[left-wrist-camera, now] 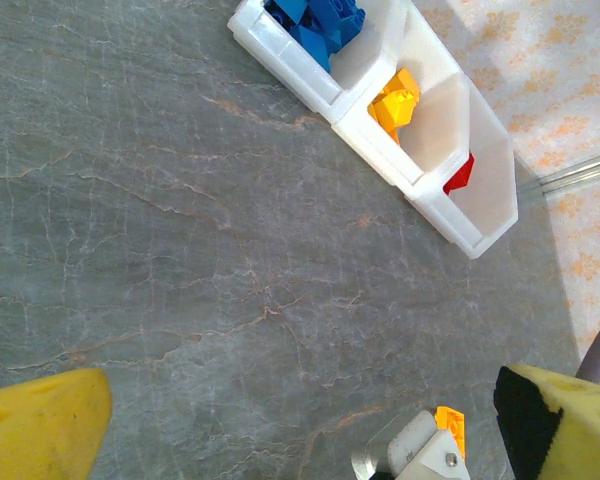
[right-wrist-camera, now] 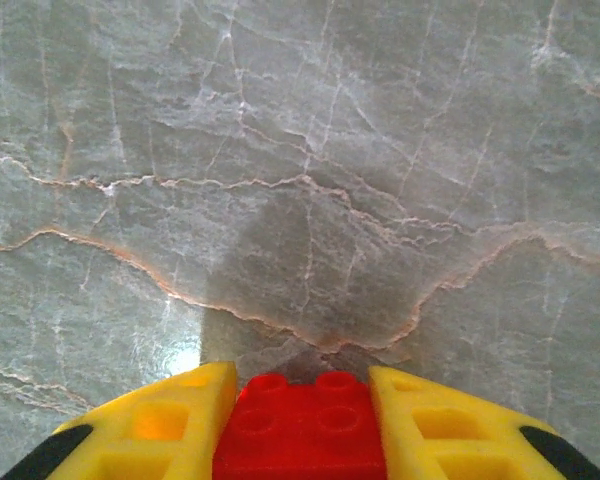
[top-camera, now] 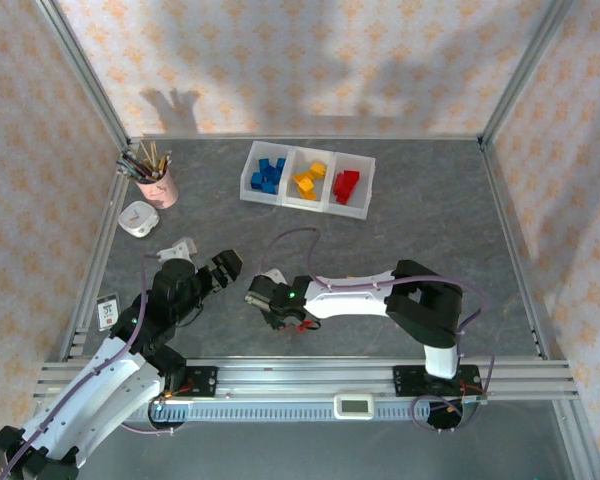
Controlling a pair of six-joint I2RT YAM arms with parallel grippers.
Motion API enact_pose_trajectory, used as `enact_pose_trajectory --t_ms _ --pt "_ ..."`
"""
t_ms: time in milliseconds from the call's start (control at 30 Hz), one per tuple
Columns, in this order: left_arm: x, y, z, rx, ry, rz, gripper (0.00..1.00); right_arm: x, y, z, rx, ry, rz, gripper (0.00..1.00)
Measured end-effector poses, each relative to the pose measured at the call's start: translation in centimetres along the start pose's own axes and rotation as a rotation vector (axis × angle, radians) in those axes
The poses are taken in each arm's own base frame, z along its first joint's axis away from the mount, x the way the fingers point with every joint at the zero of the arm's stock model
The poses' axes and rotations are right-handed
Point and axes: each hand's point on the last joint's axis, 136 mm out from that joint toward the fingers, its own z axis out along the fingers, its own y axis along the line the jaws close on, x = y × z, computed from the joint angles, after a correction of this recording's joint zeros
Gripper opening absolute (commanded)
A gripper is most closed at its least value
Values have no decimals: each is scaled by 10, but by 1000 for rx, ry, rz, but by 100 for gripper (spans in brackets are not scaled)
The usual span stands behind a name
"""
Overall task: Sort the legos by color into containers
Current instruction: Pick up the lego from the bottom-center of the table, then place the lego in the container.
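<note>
My right gripper (right-wrist-camera: 300, 420) is shut on a red lego (right-wrist-camera: 300, 430), which sits studs-up between the yellow fingers (right-wrist-camera: 160, 425) just above the grey table. From above, that gripper (top-camera: 265, 300) is low over the table's near middle. My left gripper (top-camera: 223, 268) stands open beside it to the left, its wide-apart yellow fingers (left-wrist-camera: 40, 420) holding nothing. The containers (top-camera: 286, 178) stand at the back: blue legos (top-camera: 268, 175) in the left bin, yellow-orange ones (top-camera: 310, 180) in the middle, red ones (top-camera: 346, 185) in the right. The left wrist view shows the same tray (left-wrist-camera: 370, 140) at the upper right.
A pink cup of pencils (top-camera: 156, 180) and a small white round object (top-camera: 137, 218) sit at the back left. A small card (top-camera: 107, 312) lies by the left rail. Metal frame posts and patterned walls enclose the table.
</note>
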Motion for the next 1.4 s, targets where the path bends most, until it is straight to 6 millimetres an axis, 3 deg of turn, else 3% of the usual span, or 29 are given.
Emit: enact_pose_trajectory --t_ms 200,267,367,500,733,867,967,1167,1400 --pt "2 2 4 -14 11 3 99 -24 -4 -11 18 -53 16 31" --pt "2 1 6 -22 16 5 99 -42 -15 -21 24 -94 47 32" --pt "-3 -6 10 -15 11 15 99 -79 -47 -41 50 -177 129 32" --pt "-12 -21 19 7 -5 27 99 -131 -112 -65 127 -304 264 33" --pt "-21 -45 44 34 3 52 99 -203 -242 -88 304 -469 489 33" --pt "-25 -60 59 53 12 69 99 -234 -307 -80 392 -517 573 33" --pt "-28 -68 67 68 17 78 99 -249 -339 -63 441 -517 599 34" --pt "-31 -80 75 93 21 90 99 -266 -368 -30 481 -494 605 51" --pt "-33 -85 76 112 28 96 99 -271 -361 -38 438 -492 589 66"
